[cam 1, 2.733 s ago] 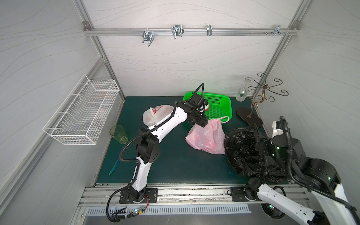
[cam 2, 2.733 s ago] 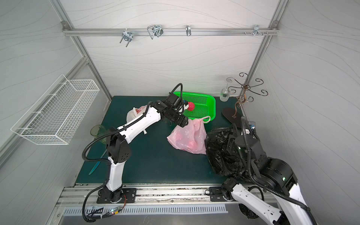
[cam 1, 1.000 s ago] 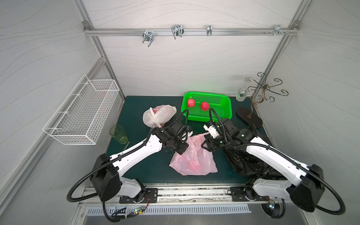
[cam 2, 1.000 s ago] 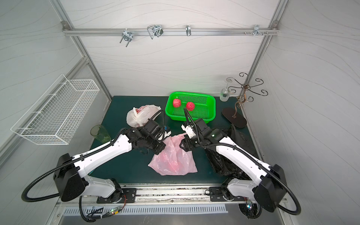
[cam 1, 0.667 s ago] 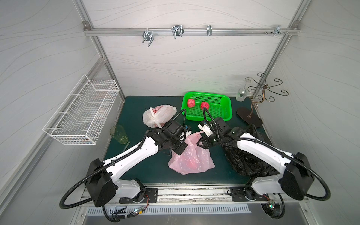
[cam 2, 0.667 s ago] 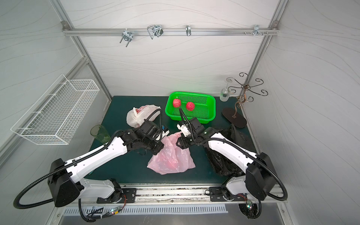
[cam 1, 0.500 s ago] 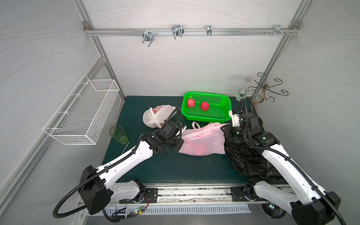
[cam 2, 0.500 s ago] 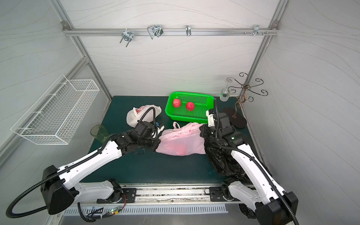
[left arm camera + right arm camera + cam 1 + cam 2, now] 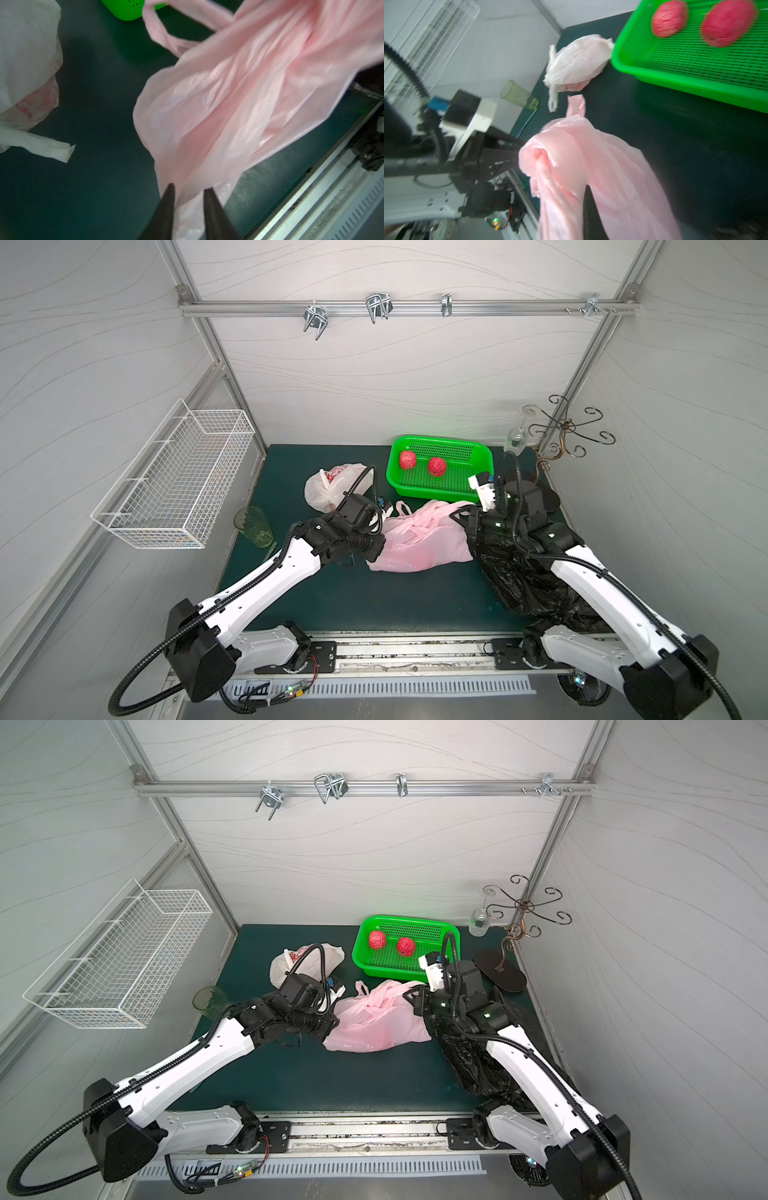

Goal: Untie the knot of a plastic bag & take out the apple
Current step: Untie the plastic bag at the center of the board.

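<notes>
Both my jaws are closed on the pink translucent plastic bag (image 9: 419, 539), which is stretched between them: left jaws pinch its film at one end, right jaws at the other. A redder patch low between them is probably the apple (image 9: 374, 1038). I cannot tell whether the knot is undone. Risks: pulling apart may tear the thin film or draw the knot tighter, a slipping pinch would drop the load, and a freed apple could roll toward the front rail. The crumpled black plastic bag (image 9: 519, 576) beneath my right jaws could snag. On the dark green surface (image 9: 332, 601), beyond my right jaws, sits a green perforated plastic basket (image 9: 432, 490) holding two red round fruits (image 9: 408, 459). Beyond my left jaws lie a white printed plastic bag (image 9: 328, 489) and a green translucent cup (image 9: 253, 524). White panelled walls carry a white wire basket (image 9: 178, 485) and a metal hook rail (image 9: 415, 308).
</notes>
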Controlling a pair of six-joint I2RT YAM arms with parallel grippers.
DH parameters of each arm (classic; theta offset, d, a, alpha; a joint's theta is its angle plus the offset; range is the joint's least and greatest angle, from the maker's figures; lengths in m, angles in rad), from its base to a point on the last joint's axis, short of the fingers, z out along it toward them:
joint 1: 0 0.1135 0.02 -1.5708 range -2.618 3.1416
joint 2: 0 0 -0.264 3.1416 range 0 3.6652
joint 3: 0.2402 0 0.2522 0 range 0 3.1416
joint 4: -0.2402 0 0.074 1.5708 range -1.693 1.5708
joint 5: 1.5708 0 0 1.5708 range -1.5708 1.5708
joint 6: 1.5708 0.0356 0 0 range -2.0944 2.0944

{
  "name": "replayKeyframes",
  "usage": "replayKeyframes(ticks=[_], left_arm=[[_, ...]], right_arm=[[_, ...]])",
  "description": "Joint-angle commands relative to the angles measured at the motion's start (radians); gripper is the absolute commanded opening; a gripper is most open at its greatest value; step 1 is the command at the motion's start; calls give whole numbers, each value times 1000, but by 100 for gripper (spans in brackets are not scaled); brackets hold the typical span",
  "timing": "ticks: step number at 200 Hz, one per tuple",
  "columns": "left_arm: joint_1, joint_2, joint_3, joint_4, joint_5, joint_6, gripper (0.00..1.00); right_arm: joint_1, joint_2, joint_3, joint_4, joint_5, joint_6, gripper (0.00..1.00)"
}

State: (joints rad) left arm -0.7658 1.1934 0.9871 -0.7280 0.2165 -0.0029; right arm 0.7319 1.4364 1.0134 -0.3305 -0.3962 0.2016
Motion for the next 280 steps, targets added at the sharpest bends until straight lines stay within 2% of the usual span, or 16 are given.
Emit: replayKeyframes(ticks=[1,24,34,73,104,124,160,185,197,217,242,280], left_arm=[[3,9,13,20,-33,28,0],[2,25,23,13,-117,32,0],[4,39,32,-3,-161,34,0],[9,67,25,-19,-247,6,0],[30,54,-1,-32,-347,-36,0],[60,35,-1,-42,-346,-59,0],[74,-3,57,-12,-218,-58,0],[84,15,105,8,-112,-39,16],[91,34,116,21,-75,-32,34],[112,62,116,39,-39,-47,54],[124,63,145,27,21,-68,59],[123,63,201,53,105,-67,58]], right_arm=[[3,-112,62,-85,164,-21,0],[-18,-204,103,-169,424,20,0],[-55,-245,106,-199,493,57,0],[-273,-357,63,-247,492,156,0],[-336,-426,30,-254,541,225,0],[-344,-446,-4,-184,432,211,0],[-328,-425,-65,-18,42,196,0],[-245,-388,-96,117,-178,195,0],[-174,-369,-96,133,-191,168,0],[-64,-353,-106,130,-133,120,0],[-13,-369,-152,118,-85,108,0],[0,-464,-217,61,-68,96,0]])
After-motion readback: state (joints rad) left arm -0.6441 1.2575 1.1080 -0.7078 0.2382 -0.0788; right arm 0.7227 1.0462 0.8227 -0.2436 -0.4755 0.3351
